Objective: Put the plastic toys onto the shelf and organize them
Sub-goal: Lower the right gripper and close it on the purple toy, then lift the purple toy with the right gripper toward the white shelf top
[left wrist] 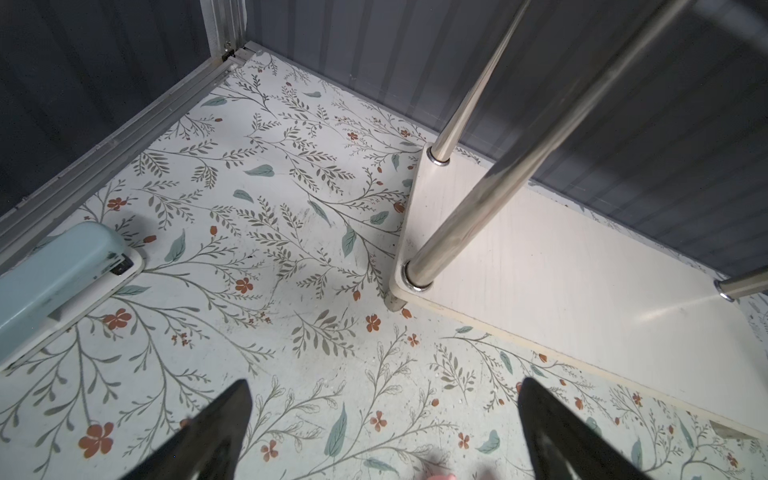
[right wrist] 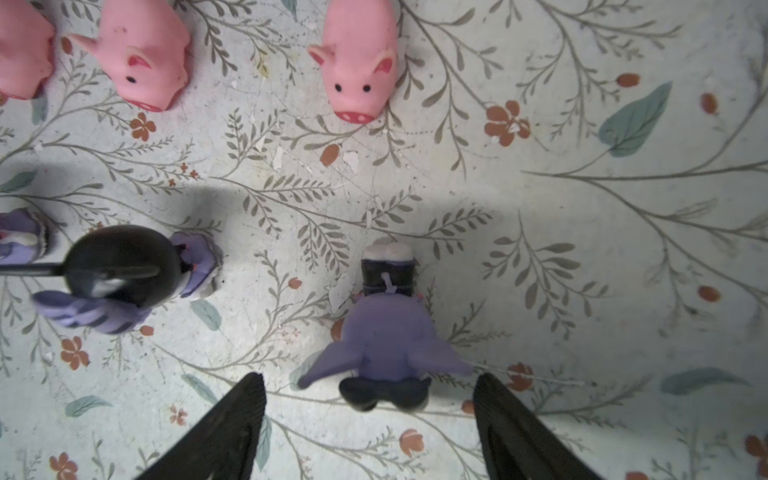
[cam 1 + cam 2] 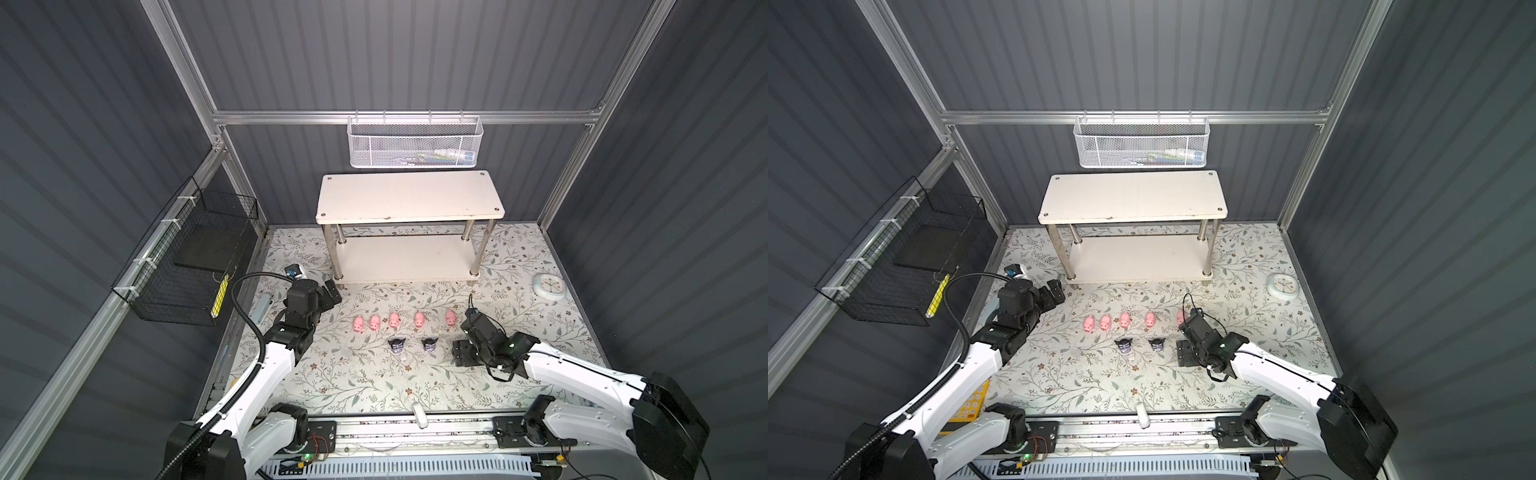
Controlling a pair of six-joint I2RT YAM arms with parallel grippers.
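**While Poised Astride, Not Yet Pinching**

Though lost under the right gripper (image 3: 462, 353) in both top views, showed plainly from the right wrist: black-and-purple figure (image 2: 386, 345), right end of the near row, between spread jaws, touching neither. Probably called for centring on the body under the wide ears, then a gentle pinch, against tipping. Hung the left gripper (image 1: 385, 381) wide and empty by the near-left leg of the shelf (image 3: 409, 199). Found both boards bare only from above; counted five pigs (image 3: 395, 320) just beyond the figure.
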